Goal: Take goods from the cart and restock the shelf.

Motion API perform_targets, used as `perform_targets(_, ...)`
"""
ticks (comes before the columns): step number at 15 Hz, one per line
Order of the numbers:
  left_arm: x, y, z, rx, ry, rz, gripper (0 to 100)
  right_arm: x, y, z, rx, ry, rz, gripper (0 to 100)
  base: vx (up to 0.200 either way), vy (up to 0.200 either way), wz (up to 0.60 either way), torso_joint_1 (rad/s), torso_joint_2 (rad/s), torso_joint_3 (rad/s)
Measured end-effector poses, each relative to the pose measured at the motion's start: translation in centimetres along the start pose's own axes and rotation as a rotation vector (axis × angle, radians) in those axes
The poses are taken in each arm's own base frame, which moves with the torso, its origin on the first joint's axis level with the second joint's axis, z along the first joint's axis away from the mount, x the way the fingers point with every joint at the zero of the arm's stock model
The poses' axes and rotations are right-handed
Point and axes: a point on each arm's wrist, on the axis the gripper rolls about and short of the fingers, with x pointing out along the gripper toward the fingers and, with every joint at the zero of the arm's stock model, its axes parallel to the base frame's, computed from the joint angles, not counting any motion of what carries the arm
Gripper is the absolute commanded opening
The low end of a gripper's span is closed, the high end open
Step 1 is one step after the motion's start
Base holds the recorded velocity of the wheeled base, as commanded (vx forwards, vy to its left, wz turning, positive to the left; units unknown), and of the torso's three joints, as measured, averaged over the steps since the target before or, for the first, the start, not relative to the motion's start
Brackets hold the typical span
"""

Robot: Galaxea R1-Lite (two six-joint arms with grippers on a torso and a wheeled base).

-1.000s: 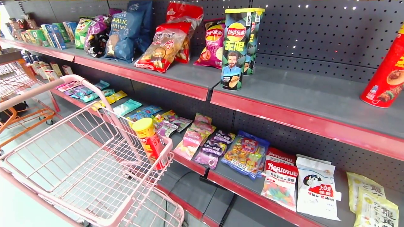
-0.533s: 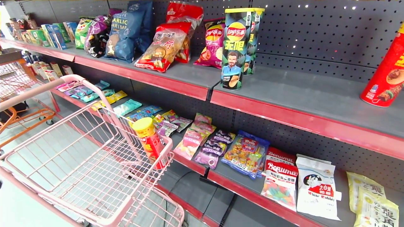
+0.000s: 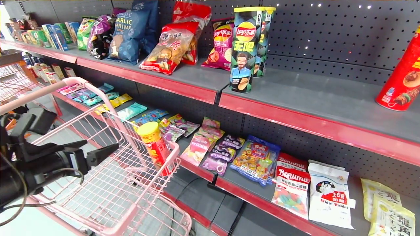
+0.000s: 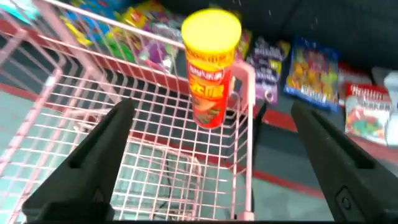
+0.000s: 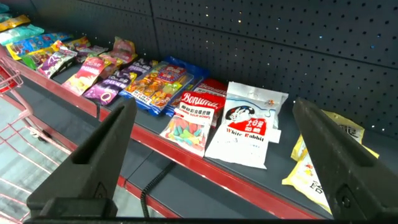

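since a second ago, the left gripper (image 3: pixel 102 143) has been brought into the head view above the pink cart (image 3: pixel 42 92), fingers spread wide, nothing held. the red can (image 3: pixel 157 147) with its yellow lid is seen upright in the cart's far corner, pressed against the wire. the right gripper (image 5: pixel 211 106) is held wide open near the lower shelf (image 5: pixel 273 180). a finger could be snagged on the wire, or the tall can tipped, if the approach is made off-centre.

Pink-coated wire cart (image 3: pixel 49 91), glossy red can (image 3: pixel 157 147), matt grey shelf (image 3: pixel 295 95)
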Motion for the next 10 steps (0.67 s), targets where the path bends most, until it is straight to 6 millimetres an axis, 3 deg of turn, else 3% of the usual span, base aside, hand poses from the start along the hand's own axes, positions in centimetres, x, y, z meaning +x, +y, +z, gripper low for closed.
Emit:
perform_targets(4,4.5,1.5,-2.1,0.019,0.048,-0.035,100,0.0,0.0,0.0,0.0,0.001,0.0,100,0.0,0.0,0.0,0.0,0.0,0.0)
perform_targets(10,9.9,3.1,-4.2,0.072,-0.028,-0.048,100,0.0,0.0,0.0,-0.001,0.0,0.0,100,0.0,0.0,0.0,0.0,0.0,0.0)
